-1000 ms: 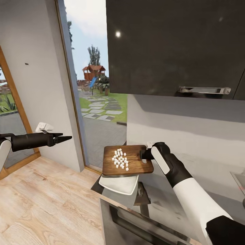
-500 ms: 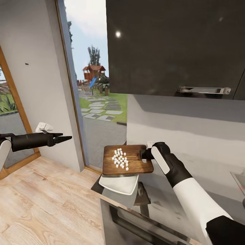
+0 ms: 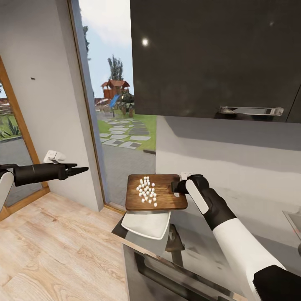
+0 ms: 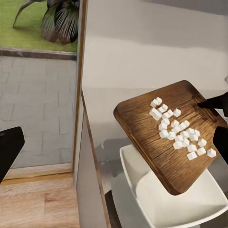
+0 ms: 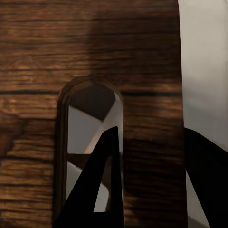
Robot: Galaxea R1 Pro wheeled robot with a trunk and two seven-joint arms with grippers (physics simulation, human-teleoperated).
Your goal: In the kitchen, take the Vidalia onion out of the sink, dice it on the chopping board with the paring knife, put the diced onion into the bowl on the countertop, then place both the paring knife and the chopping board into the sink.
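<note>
Holding the chopping board (image 3: pixel 156 197) by its handle end, our right gripper (image 3: pixel 179 187) is keeping the board in the air above the bowl (image 3: pixel 147 223), which is sitting near the end of the countertop (image 3: pixel 196 246); in the head view the gripper is at the board's 3 o'clock edge and the bowl is showing from under the board's 6 o'clock edge. In the right wrist view we are seeing one dark fingertip (image 5: pixel 102 185) passing through the slot-shaped handle hole (image 5: pixel 90 142) and the other finger lying outside the board's short edge, so the jaws are clamped on the strip of wood between slot and edge. We are carrying the diced onion (image 3: pixel 146 191) as a cluster of small white cubes lying on the board's upper face, toward the end away from the handle; in the left wrist view the cubes (image 4: pixel 178 128) are resting on a board (image 4: pixel 166 137) that is appearing tilted over the white bowl (image 4: pixel 175 199). Our left gripper (image 3: pixel 81 169) is reaching out at 9 o'clock, well apart from the counter, over the wood floor (image 3: pixel 58 251), with its fingers spread open on nothing.
</note>
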